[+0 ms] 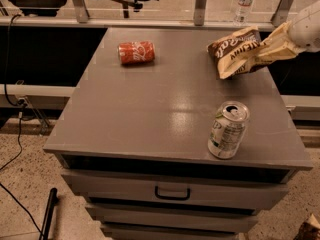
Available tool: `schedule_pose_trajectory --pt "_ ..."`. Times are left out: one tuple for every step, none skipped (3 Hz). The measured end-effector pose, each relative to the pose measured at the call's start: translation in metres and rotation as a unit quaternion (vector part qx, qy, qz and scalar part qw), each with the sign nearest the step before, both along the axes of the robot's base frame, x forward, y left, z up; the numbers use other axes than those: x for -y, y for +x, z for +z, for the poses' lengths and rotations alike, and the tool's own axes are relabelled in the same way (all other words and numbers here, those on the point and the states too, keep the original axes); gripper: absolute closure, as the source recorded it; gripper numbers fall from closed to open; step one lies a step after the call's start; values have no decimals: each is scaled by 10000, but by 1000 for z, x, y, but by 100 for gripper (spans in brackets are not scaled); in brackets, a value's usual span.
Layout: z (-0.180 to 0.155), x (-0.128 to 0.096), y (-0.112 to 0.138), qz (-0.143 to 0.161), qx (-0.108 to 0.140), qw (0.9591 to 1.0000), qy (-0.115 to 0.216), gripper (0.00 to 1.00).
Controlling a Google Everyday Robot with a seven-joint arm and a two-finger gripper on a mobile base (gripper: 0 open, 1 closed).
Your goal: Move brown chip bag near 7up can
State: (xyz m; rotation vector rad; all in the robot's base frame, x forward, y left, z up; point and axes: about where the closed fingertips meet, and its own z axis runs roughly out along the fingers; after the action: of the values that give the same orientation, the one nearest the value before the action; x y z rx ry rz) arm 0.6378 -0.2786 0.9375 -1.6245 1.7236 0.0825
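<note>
The brown chip bag point(236, 51) hangs tilted above the far right of the grey cabinet top point(165, 104), lifted off the surface. My gripper point(276, 46) comes in from the right edge and is shut on the bag's cream-yellow right end. The 7up can point(228, 130), silver and green, stands upright near the front right corner, well in front of the bag.
A red soda can point(136, 52) lies on its side at the far left of the top. A plastic water bottle point(245, 2) stands behind the cabinet by a metal rail. The cabinet has drawers point(172, 191) in front. Cables lie on the floor at left.
</note>
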Motion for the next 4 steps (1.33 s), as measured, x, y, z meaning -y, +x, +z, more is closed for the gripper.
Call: schedule_pose_trajectory --pt "-10 -16 -34 112 -80 9999 52 100" --pt "-48 -55 -62 266 -347 9988 233 100" --pt "-64 -77 -82 356 -456 9976 369 100" --pt "-64 -75 -95 313 -459 9979 343 100"
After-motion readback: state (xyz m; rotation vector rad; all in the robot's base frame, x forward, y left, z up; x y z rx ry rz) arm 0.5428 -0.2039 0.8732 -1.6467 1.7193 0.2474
